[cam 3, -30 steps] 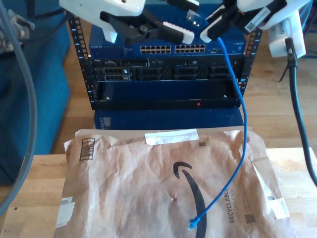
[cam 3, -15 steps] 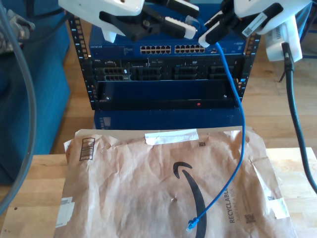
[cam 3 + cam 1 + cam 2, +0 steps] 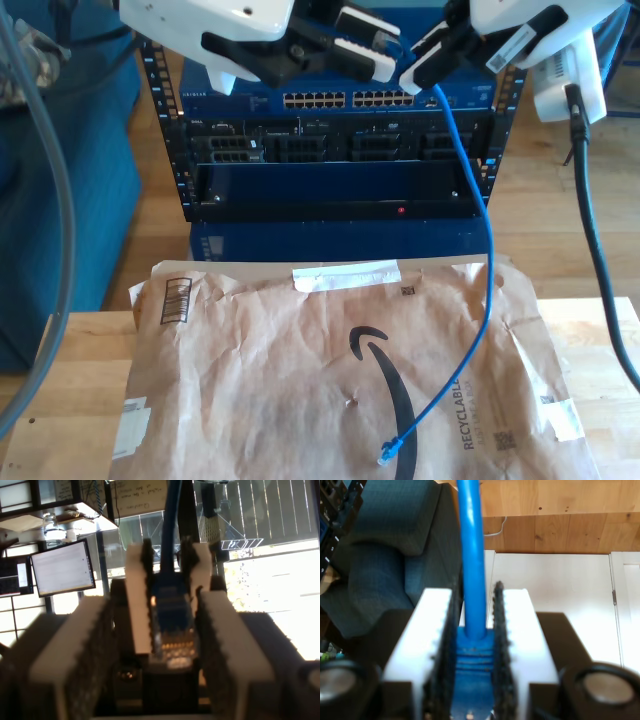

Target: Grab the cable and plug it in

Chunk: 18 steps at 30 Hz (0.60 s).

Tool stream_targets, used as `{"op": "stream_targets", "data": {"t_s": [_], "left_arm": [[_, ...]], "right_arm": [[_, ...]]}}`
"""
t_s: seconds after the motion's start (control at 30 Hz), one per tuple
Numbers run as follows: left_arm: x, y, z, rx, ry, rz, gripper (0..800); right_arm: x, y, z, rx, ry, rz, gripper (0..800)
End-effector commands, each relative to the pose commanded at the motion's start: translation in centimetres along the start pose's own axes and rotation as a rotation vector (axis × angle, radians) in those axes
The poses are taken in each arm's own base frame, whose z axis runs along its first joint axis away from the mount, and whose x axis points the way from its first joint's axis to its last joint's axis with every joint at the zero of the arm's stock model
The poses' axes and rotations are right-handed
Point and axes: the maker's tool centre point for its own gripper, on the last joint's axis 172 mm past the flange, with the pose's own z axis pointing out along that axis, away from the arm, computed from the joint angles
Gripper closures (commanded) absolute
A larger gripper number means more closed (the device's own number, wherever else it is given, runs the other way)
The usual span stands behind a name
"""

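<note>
Above the top of the server rack (image 3: pixel 330 170), my second gripper (image 3: pixel 415 62) held the one blue cable (image 3: pixel 487 250) just behind its upper plug (image 3: pixel 393 42). The second wrist view showed both of its white fingers (image 3: pixel 427 630) pressed flat against the ribbed boot of the cable (image 3: pixel 470 555), which ran out between them.

My first gripper (image 3: pixel 383 42) met it in front of the rack's upper edge. Its two pads (image 3: pixel 75 645) stood part shut on either side of the plug (image 3: pixel 172 625). In that view the plug's contacts faced the camera, and my second gripper (image 3: pixel 167 580) clamped the cable (image 3: pixel 172 520) behind them.

From the held end the cable hung down across the rack's face, towards the exterior view's right. It then curved onto the single brown paper envelope (image 3: pixel 250 380) lying on the wooden table (image 3: pixel 60 400) in front of the rack. Its second plug (image 3: pixel 387 455) lay loose on the envelope, well apart from both grippers.

Counted: one cable, two plugs, two grippers, one envelope, one rack.
</note>
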Motion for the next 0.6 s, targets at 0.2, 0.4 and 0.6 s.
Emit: {"op": "stream_targets", "data": {"t_s": [0.2, 0.4, 0.6], "left_arm": [[0.0, 0.0, 0.0, 0.000, 0.002, 0.000, 644], [0.1, 0.0, -0.1, -0.003, 0.002, -0.001, 752], [1.1, 0.1, 0.2, -0.001, -0.001, -0.025, 795]], "right_arm": [[0.0, 0.0, 0.1, -0.002, -0.001, 0.001, 792], [0.0, 0.0, 0.1, -0.002, -0.001, 0.001, 789], [-0.3, -0.2, -0.2, 0.009, -0.007, -0.011, 29]]}}
